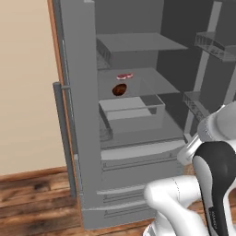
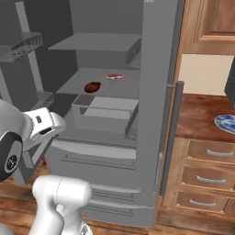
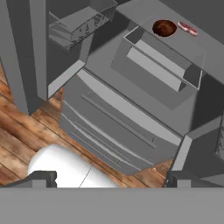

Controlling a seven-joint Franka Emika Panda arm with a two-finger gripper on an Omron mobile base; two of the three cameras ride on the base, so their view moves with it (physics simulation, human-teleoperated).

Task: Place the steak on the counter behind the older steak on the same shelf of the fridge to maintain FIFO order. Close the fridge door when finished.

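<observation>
The steak (image 1: 124, 76) lies behind the older steak (image 1: 119, 89) on the shelf (image 1: 156, 80). The gripper (image 3: 109, 177) hangs released and empty. Swinging the open fridge (image 2: 153, 114) door carelessly could clip the arm.

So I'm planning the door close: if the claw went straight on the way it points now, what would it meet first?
Probably the fridge's lower drawer fronts, below the clear bin; the open claw aims at them, though depth is unclear.

Beige wall (image 1: 23, 83) above a wooden plank floor (image 1: 32, 203), wooden upper cabinet (image 2: 211, 23).
</observation>
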